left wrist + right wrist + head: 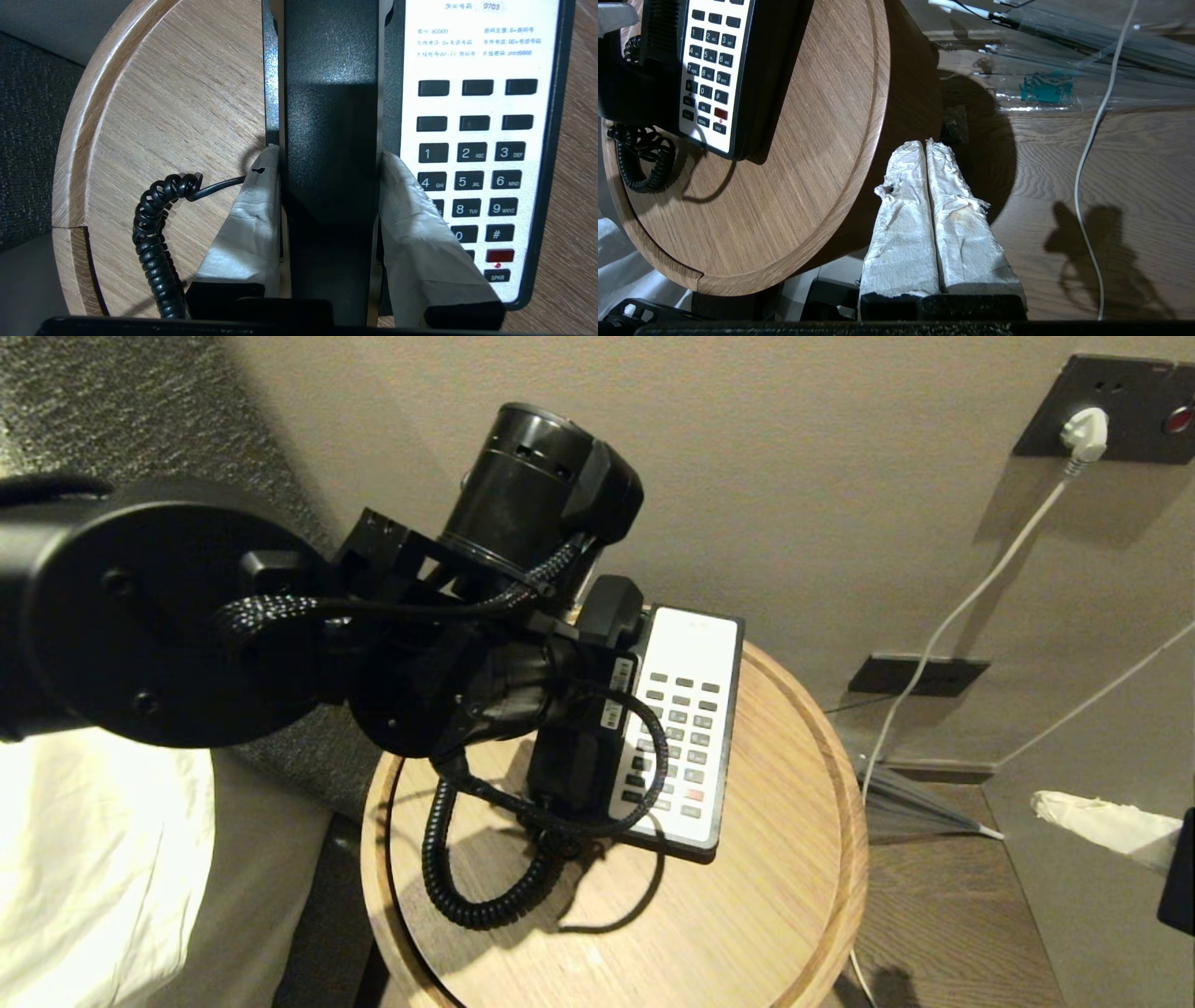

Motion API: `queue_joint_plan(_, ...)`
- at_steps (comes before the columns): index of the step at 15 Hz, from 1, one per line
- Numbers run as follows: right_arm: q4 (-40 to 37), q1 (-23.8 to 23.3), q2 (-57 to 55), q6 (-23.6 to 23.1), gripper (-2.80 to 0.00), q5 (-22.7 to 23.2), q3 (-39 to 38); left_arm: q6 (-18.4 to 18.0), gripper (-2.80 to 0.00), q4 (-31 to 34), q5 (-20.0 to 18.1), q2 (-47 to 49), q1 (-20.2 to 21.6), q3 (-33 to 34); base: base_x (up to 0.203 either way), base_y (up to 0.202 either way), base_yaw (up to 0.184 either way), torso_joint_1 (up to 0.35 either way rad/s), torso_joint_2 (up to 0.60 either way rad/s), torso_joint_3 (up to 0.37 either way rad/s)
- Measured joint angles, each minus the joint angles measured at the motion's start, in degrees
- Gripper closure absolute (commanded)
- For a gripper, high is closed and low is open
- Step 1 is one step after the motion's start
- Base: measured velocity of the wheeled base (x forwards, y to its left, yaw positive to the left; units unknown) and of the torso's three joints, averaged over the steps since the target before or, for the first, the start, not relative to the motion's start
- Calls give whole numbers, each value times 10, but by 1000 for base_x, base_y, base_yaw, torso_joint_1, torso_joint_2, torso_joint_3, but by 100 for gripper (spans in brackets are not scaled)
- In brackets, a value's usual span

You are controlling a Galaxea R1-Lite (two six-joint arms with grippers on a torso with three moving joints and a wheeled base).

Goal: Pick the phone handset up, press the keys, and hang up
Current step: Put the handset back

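Your left fingers (252, 224) clamp the phone handset (331, 140) across its long axis, near the surface's (154, 93) far edge (right fingers (920, 214) pressed together, off its right edge).

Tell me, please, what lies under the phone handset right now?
The phone handset, clamped by the left gripper, sits over the phone base beside the keys; the cradle beneath is covered.

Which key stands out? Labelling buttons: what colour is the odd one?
Red, among dark grey keys; clearest in the left wrist view.
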State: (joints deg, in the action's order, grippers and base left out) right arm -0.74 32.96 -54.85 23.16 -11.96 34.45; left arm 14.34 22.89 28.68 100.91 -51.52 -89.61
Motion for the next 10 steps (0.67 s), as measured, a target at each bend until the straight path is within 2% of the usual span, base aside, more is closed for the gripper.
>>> queue_joint_plan(10,-2,0,2,0,0,2,-1,1,0,-4,1,16,0,0,0,0,0,0,0,0)
